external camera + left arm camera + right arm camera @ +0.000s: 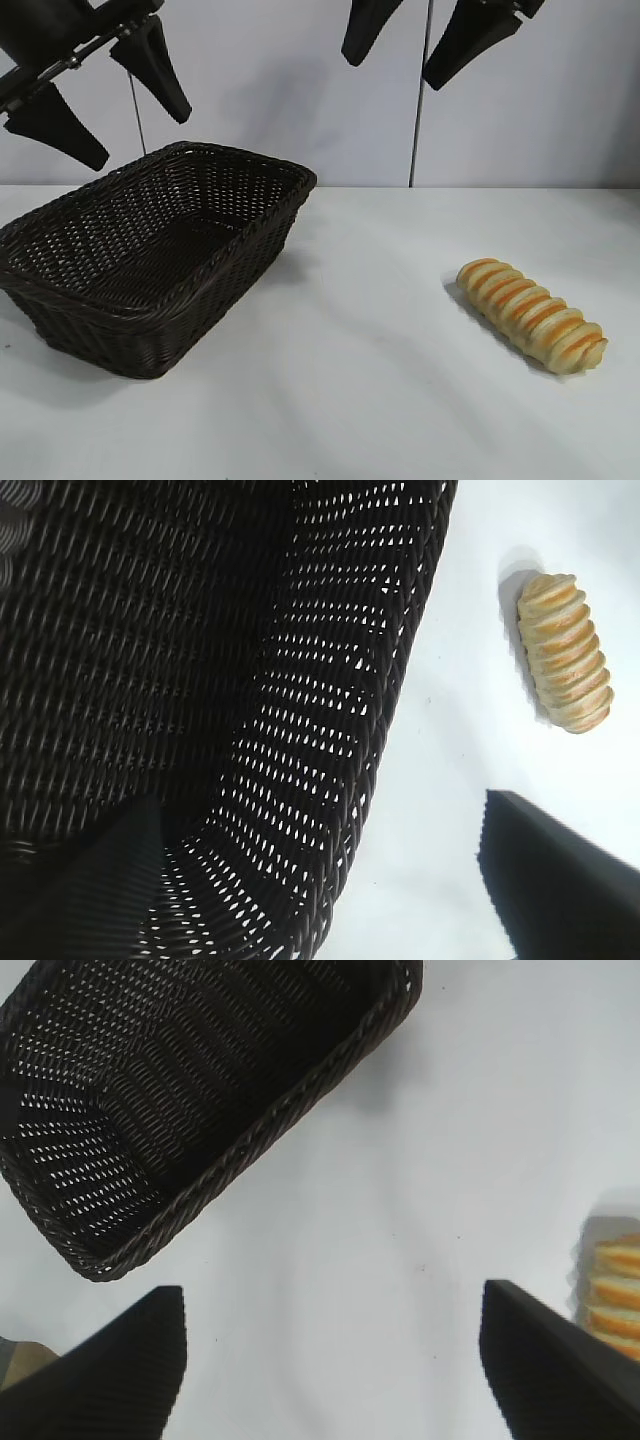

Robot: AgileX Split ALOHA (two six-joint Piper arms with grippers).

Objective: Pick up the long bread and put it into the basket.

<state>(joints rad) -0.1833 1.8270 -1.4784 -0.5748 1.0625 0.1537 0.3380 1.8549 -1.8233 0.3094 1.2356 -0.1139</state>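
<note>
Before you, no writing or labels legible, long bread (532,315) lying at lower right on the white table (380,380), well apart from the basket (150,255) at left, left gripper (100,95) upper left, fingers spread and holding nothing, right gripper (412,45) at top, likewise spread and unladen.

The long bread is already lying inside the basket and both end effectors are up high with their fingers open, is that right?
Not quite. The long bread lies on the table, well apart from the empty basket, as the exterior view shows. The rest holds.
</note>
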